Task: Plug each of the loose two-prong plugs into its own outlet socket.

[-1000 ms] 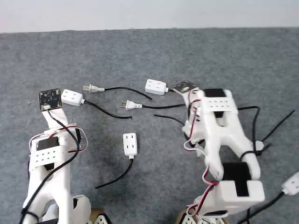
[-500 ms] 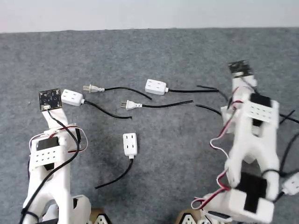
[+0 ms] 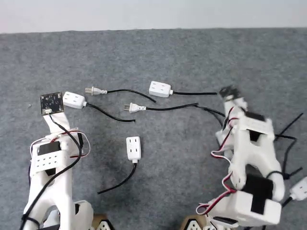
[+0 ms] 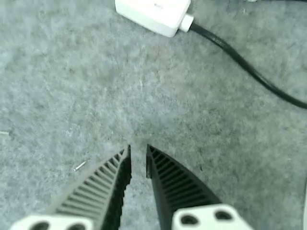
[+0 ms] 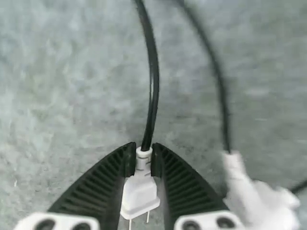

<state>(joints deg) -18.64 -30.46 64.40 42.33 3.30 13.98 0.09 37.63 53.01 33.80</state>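
My right gripper (image 5: 140, 146) is shut on a white two-prong plug (image 5: 139, 189), prongs pointing back toward the wrist and its black cord (image 5: 152, 76) running away over the carpet. In the high view the right arm (image 3: 249, 143) stands at the right side. Two loose plugs (image 3: 94, 90) (image 3: 133, 108) lie mid-table. White sockets lie at the left (image 3: 74, 99), centre back (image 3: 160, 88) and centre front (image 3: 133, 147). My left gripper (image 4: 138, 147) is shut on nothing, just above the carpet, short of the left socket (image 4: 153, 12).
Black cords (image 3: 120, 93) trail across the grey carpet between plugs and sockets. Another white socket (image 3: 300, 188) lies at the right edge by the right arm's base. A blurred white piece on a cord (image 5: 254, 196) sits beside the right gripper.
The right arm swung from beside the centre-back socket out to the far right, then came back nearer and leftward. The left arm kept still.
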